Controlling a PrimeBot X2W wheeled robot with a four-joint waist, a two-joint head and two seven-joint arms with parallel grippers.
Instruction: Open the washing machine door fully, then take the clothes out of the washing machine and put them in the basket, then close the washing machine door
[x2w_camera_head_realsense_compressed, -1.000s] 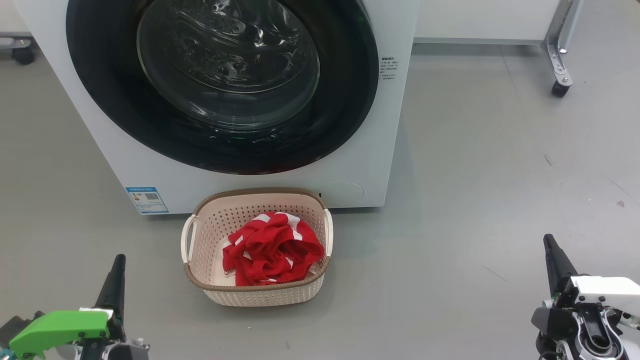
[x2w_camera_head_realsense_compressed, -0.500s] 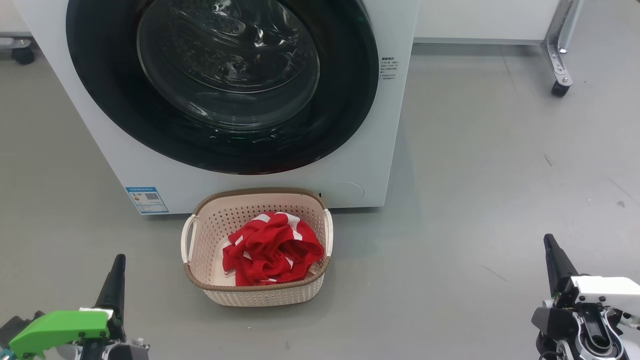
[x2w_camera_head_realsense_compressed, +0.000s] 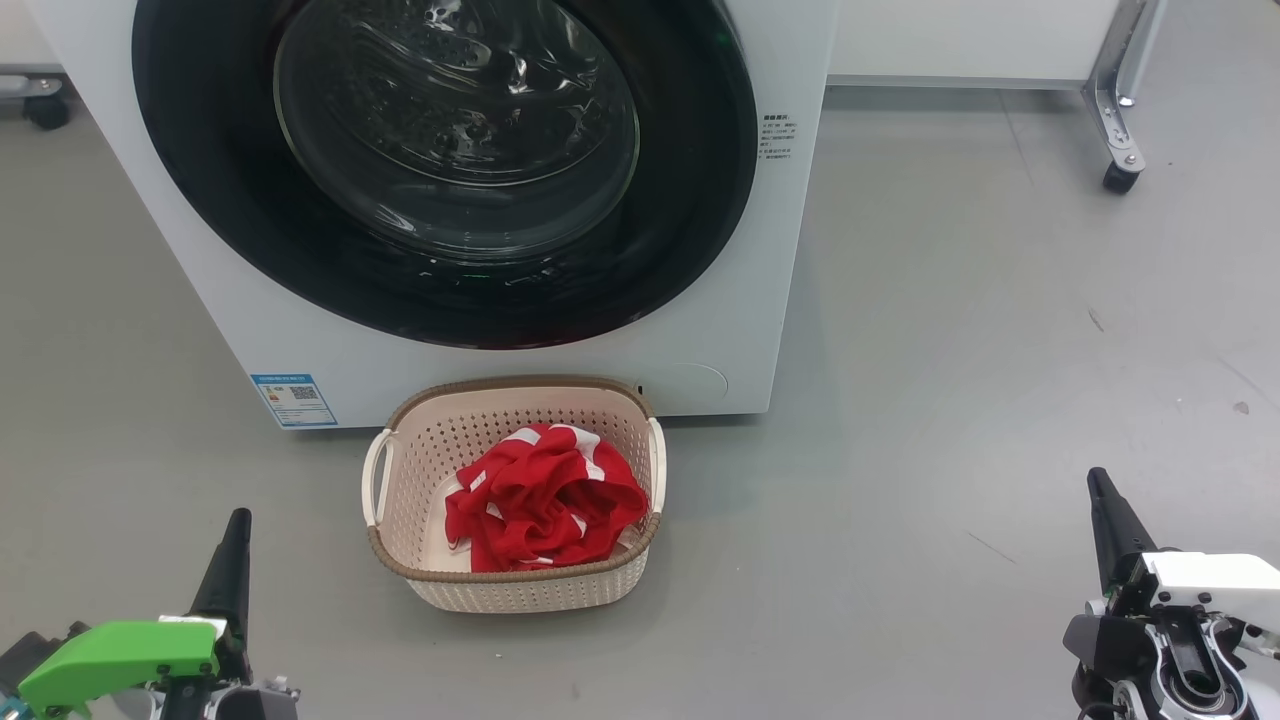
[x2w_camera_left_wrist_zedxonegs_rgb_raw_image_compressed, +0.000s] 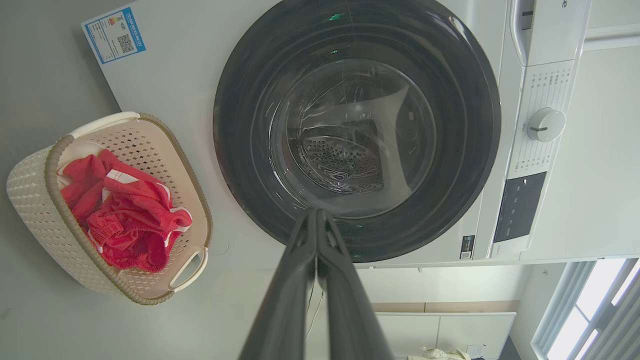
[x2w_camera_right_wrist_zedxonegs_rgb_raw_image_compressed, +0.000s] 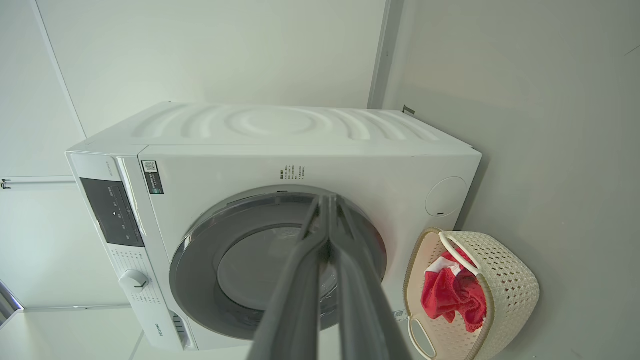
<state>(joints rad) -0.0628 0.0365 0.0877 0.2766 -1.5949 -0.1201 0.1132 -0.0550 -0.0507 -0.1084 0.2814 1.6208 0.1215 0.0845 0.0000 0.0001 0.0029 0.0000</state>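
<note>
Head view | perforated cream basket (x2w_camera_head_realsense_compressed: 520, 595) — crumpled red clothes (x2w_camera_head_realsense_compressed: 545, 500) | glossy round door (x2w_camera_head_realsense_compressed: 450, 150)

Head view: the washing machine door (x2w_camera_head_realsense_compressed: 445, 170) is cut off by the top edge, so its upper arc is unseen. Print on the blue sticker (x2w_camera_head_realsense_compressed: 294, 399) and the side label (x2w_camera_head_realsense_compressed: 777, 137) is too small to read. The clothes (x2w_camera_head_realsense_compressed: 545, 500) hide much of the floor of the basket (x2w_camera_head_realsense_compressed: 520, 595). The bodies of the left tool (x2w_camera_head_realsense_compressed: 238, 525) and right tool (x2w_camera_head_realsense_compressed: 1098, 485) are cut by the bottom edge.
</note>
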